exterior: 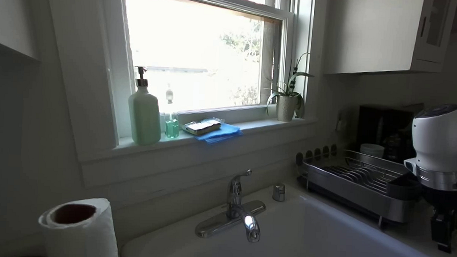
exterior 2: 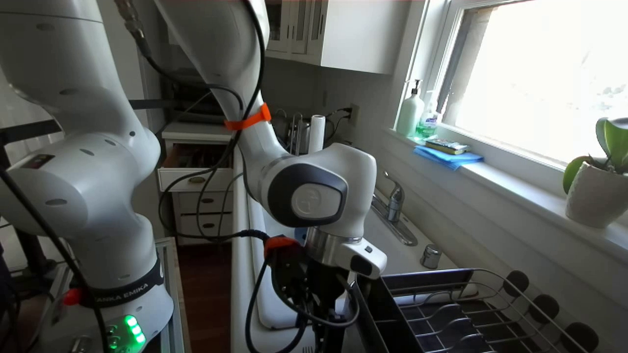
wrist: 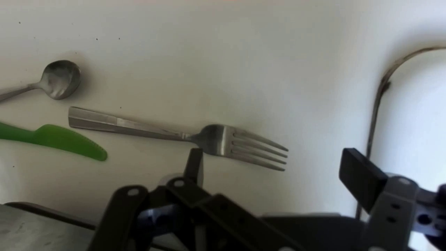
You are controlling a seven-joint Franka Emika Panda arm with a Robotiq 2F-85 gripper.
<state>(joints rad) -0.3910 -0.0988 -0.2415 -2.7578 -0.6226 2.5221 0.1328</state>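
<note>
My jaws, spread wide and empty, hang over the white table beside the sink, closest to a metal fork lying flat, tines aimed at the table's edge along the sink and stopping short of it. How high I hang is hard to tell. To take hold well, I judge, calls for a quarter turn: the gap between my jaws runs along the fork's length, one jaw beside its head, the other in line with the sink's edge in the wrist view. A gentle descent astride the slim neck should pinch squarely with the fingertips down at the table. The fork shows a dull grey, faceted handle, a shinier head and four straight tines. Farther from that edge rest a spoon and a green knife; a dish rack stands nearby in both exterior views
</note>
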